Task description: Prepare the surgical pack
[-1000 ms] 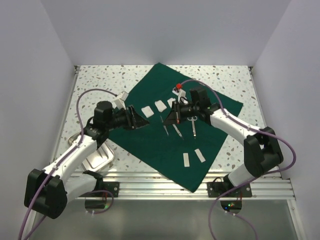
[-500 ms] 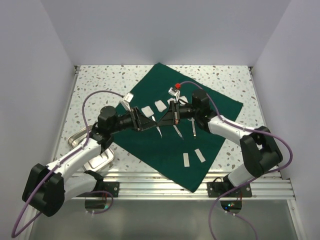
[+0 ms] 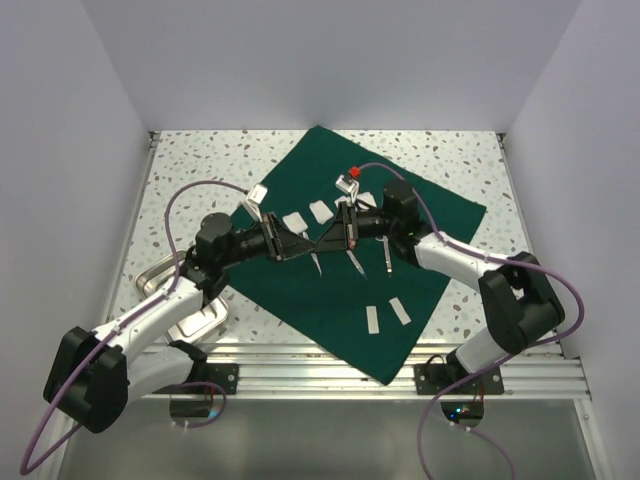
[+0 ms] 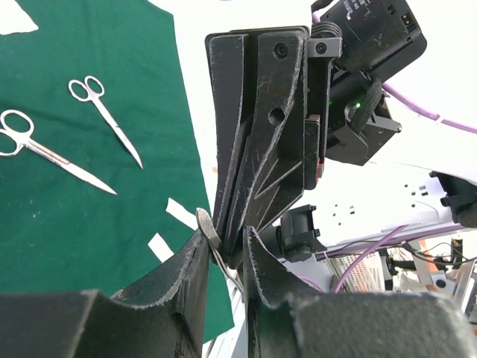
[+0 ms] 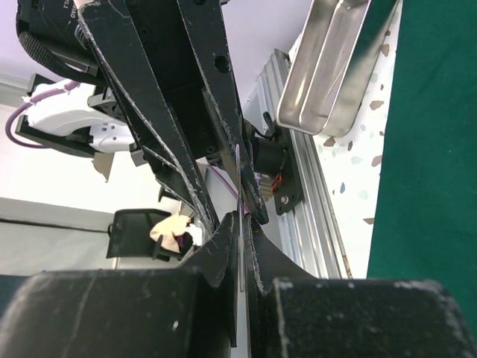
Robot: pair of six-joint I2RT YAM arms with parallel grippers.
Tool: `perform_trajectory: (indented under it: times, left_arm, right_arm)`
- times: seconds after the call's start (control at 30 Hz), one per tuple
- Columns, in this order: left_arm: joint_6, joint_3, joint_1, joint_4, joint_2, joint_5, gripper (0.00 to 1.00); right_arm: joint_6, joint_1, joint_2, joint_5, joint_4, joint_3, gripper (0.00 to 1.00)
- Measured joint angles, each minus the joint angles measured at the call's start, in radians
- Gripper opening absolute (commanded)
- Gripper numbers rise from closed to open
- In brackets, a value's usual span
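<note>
1. We see the surgical pack (image 3: 330,300) as a dark green drape spread flat on the table (image 3: 200,170), set as a diamond: one corner points to the far wall, the opposite corner to the near edge, and its longer diagonal runs between those two
2. On the cloth lie white pads (image 3: 295,221), two white strips (image 3: 372,319) and scissors (image 4: 104,119); a steel tray (image 3: 195,320) sits off the cloth, beside the left arm
3. The left arm reaches forward and to the right with its forearm low, and the left claw (image 3: 306,245) points right above the drape's left half
4. The right arm bends at the elbow and stretches leftward, and the right claw (image 3: 324,240) points left, so the two claws meet tip to tip
5. The right claw is closed on a slim steel instrument (image 4: 205,222), which sticks out past its tips
6. The left claw's jaws stand a narrow gap apart around that instrument's end; we cannot tell whether they pinch it
</note>
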Motion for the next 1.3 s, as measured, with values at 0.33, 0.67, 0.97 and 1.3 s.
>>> perform_trajectory:
  times: [0.33,0.67,0.97,1.3]
  left_arm:
    - [-0.005,-0.016,-0.007,-0.016,-0.016,-0.021,0.33]
    - [-0.04,-0.041,-0.005,0.016,-0.031,-0.062,0.31]
    - [-0.1,-0.067,-0.005,0.08,-0.031,-0.049,0.0]
    - [0.097,0.322,0.011,-0.597,0.026,-0.356,0.0]
  right_arm:
    - [-0.002,0.007,-0.002,0.0,0.01,-0.023,0.0]
    - [-0.002,0.015,-0.032,-0.008,0.002,-0.052,0.0]
    - [0.012,0.017,-0.044,-0.001,0.006,-0.052,0.0]
    - [-0.288,0.028,-0.048,0.231,-0.505,0.131,0.74]
